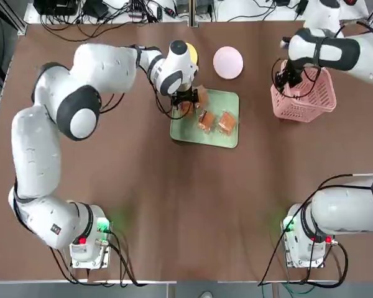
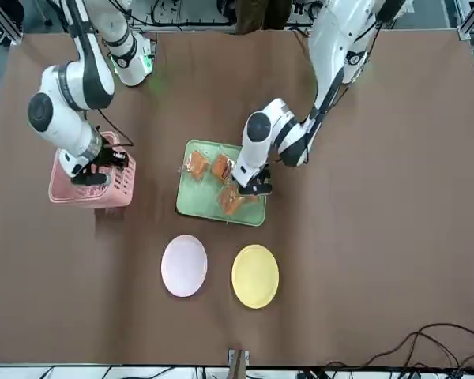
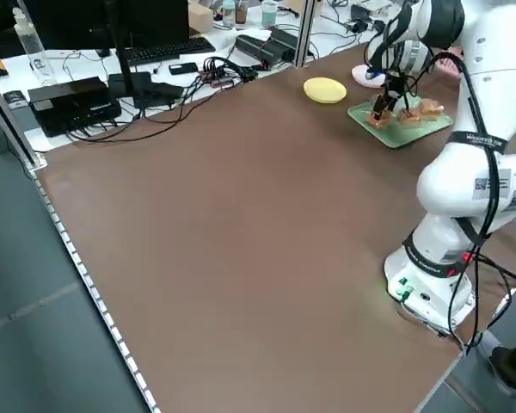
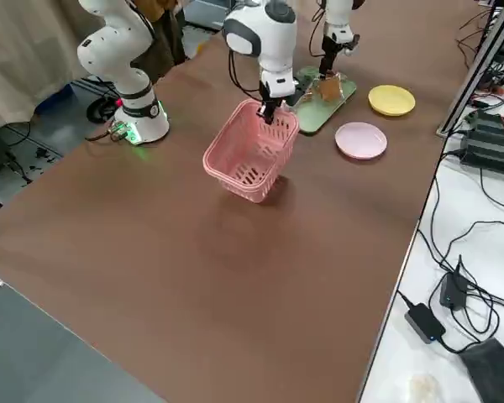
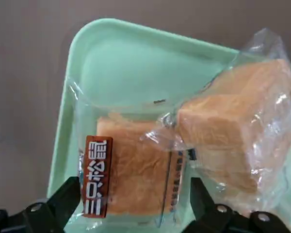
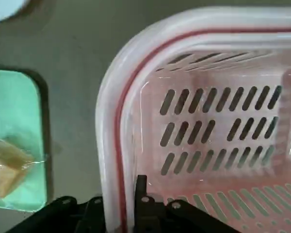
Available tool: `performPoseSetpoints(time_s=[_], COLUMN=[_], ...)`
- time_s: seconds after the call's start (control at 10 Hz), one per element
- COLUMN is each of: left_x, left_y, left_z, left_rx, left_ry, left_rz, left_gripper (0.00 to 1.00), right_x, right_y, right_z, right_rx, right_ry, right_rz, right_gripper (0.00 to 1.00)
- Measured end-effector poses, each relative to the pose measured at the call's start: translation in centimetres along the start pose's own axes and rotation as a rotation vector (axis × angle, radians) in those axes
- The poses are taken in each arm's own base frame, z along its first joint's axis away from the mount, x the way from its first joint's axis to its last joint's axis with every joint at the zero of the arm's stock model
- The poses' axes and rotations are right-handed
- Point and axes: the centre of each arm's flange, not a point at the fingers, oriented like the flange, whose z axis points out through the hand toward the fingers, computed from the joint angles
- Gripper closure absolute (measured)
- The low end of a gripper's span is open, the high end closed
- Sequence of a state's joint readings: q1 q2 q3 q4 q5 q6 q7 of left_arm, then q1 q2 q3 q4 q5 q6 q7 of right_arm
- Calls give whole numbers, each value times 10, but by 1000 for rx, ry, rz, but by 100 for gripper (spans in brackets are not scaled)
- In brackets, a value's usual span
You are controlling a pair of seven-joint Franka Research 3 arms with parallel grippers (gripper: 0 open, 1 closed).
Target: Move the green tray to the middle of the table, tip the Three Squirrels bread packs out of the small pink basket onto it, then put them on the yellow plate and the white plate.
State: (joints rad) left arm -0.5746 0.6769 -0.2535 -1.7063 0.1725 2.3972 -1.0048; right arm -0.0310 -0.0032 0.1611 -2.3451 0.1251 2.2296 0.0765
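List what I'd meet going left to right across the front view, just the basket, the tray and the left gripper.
Pink basket, green tray, left gripper.

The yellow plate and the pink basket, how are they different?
The plate is yellow and round; the basket is pink and squarish. The plate is flat and solid, while the basket has high walls full of holes. The plate sits alone; the basket's rim is in the right claw. Both are empty.

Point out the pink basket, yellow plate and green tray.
pink basket (image 4: 250,155): right side view, lattice wall
yellow plate (image 2: 255,276): front view, centre
green tray (image 1: 193,132): top view, bare floor
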Motion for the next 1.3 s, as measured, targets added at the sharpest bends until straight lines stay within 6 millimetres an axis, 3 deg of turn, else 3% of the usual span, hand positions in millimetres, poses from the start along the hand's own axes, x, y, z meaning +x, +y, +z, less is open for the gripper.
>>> performPoseSetpoints(time_s=[0.2, 0.4, 0.6, 0.9, 1.1, 1.3], left_x=[1, 3, 3, 1, -15, -45], left_y=[8, 3, 1, -2, -11, -20], left_z=[5, 20, 29, 32, 40, 42], left_rx=[1, 19, 34, 53, 83, 119], left_ry=[10, -1, 3, 2, -21, -47], left_rz=[-14, -17, -3, 13, 33, 73], left_gripper=[0, 0, 1, 4, 4, 6], right_x=[-8, -12, -17, -20, -19, -4], right_y=[4, 7, 8, 7, 5, 0], right_z=[17, 25, 34, 36, 30, -4], right_rx=[-11, -27, -33, -36, -38, -34], right_ry=[4, 19, 16, -6, -29, -19], right_rz=[-1, -13, -16, -19, -21, -20], right_gripper=[93, 93, 84, 41, 11, 1])
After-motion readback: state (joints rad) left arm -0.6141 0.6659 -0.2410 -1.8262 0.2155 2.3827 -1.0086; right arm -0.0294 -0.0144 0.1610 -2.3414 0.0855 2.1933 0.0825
